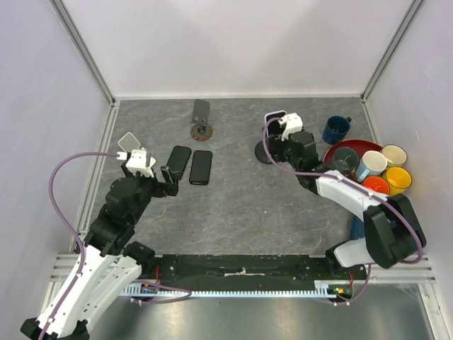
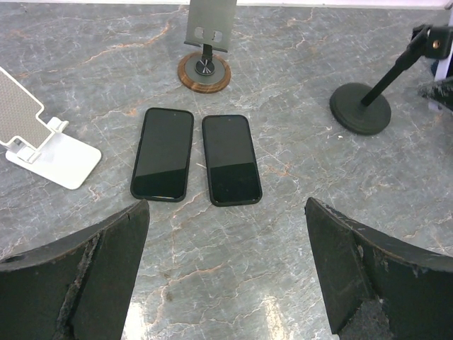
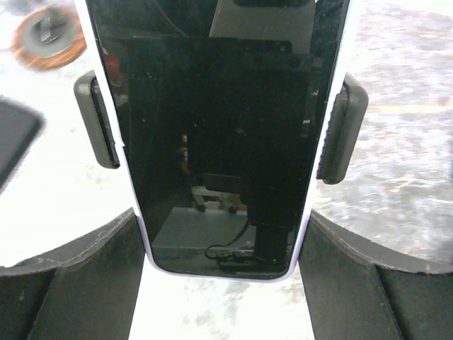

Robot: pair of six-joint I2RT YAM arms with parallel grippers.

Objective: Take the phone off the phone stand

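On your far left a white stand [image 2: 53, 152] with a dotted back plate sits on the counter [image 2: 283, 283], which is grey, veined and stone-like. Your left gripper [image 2: 226, 209] hangs over the counter with its scuffed dark jaws apart, holding nothing.

Just beyond it lie a handset [image 2: 163, 154] and a second handset [image 2: 231, 159]. Both are slim, glossy black slabs, flat, side by side and not touching. Behind them a grey stand [image 2: 210, 25] rises from a round, wood-rimmed foot.

Further right is the phone stand [image 2: 359, 108] — a black disc base with a slanted stem. The phone [image 3: 219, 134] is still in it. It has a glossy dark screen and a white-edged case, and two dark grey clamps [image 3: 95, 120] pinch its long sides.

Your right gripper [image 3: 223, 227] has its jaws spread wide on either side of the phone's lower end, right up against its edges. You cannot tell whether they press on it.

Well to the right, a blue mug [image 1: 337, 129], a red plate [image 1: 357, 145] and a huddle of coloured mugs [image 1: 369, 164] crowd the counter's edge beside the right arm.
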